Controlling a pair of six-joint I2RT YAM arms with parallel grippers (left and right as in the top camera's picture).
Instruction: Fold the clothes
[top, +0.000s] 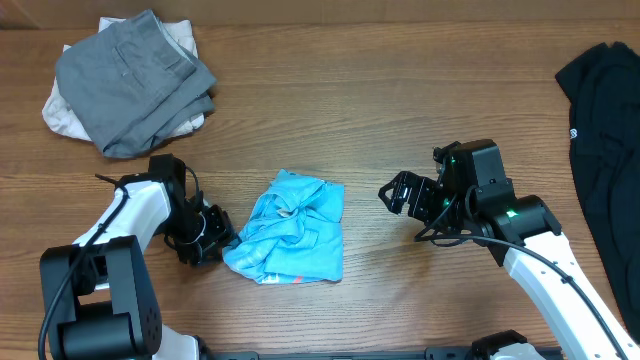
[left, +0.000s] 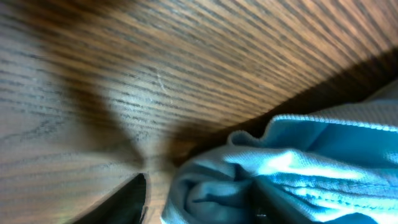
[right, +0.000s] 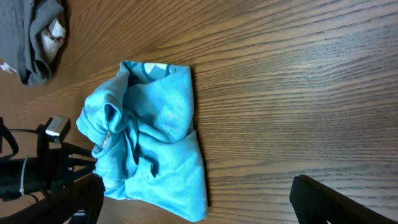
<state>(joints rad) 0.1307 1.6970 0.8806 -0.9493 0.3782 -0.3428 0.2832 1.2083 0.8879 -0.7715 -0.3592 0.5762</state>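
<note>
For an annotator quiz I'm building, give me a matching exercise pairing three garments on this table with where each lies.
Things:
1. crumpled light blue cotton T-shirt
2. folded grey fabric garment
3. black fabric garment

Places in the overhead view:
a. right edge
b. top left corner, on an off-white cloth
c. middle

Pairs: 1-c, 2-b, 3-a

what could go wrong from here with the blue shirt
1. The left gripper has its jaws around a thick, bunched fold at the edge of the light blue T-shirt. It may pinch several layers at once, so a pull would likely drag the whole clump instead of spreading it.
2. The shirt lies crumpled with a stitched hem showing near the left gripper. The right gripper, open and apart from the shirt, may take a poor hold.
</note>
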